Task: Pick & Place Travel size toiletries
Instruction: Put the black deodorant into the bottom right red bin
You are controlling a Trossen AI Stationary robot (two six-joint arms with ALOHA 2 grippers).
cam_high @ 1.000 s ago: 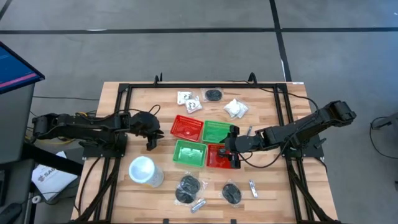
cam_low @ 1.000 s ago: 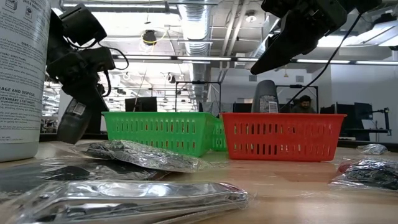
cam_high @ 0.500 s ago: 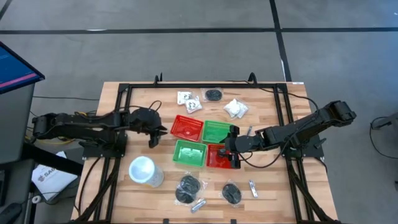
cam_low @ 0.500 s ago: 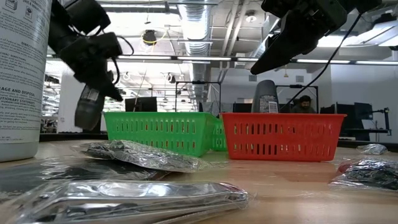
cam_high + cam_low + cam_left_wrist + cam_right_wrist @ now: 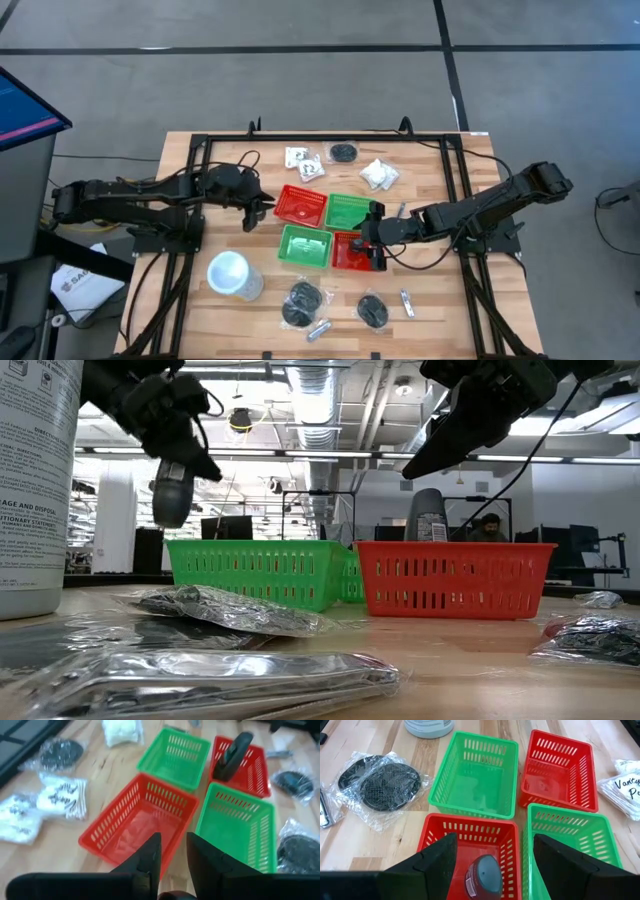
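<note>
Left gripper [image 5: 262, 207] hung at the edge of a red basket [image 5: 301, 205]; right gripper [image 5: 490, 865] hung open over another.

In the left wrist view the left fingers [image 5: 148, 856] stood close together with a thin gap and an item between them, just short of that red basket's near corner. The right gripper's fingers stood wide apart above the other red basket [image 5: 465, 845], where a dark, round-topped bottle [image 5: 483, 879] stood upright. Two green baskets [image 5: 306, 246] filled out the square of four. The toiletries lay loose on the wooden table [image 5: 440, 310]: white packets [image 5: 304, 162] and one black bundle [image 5: 344, 152] on the far side, more black wrapped bundles [image 5: 301, 302] and a silvery tube [image 5: 319, 329] on the near side, beside a big white tub [image 5: 230, 273].
</note>
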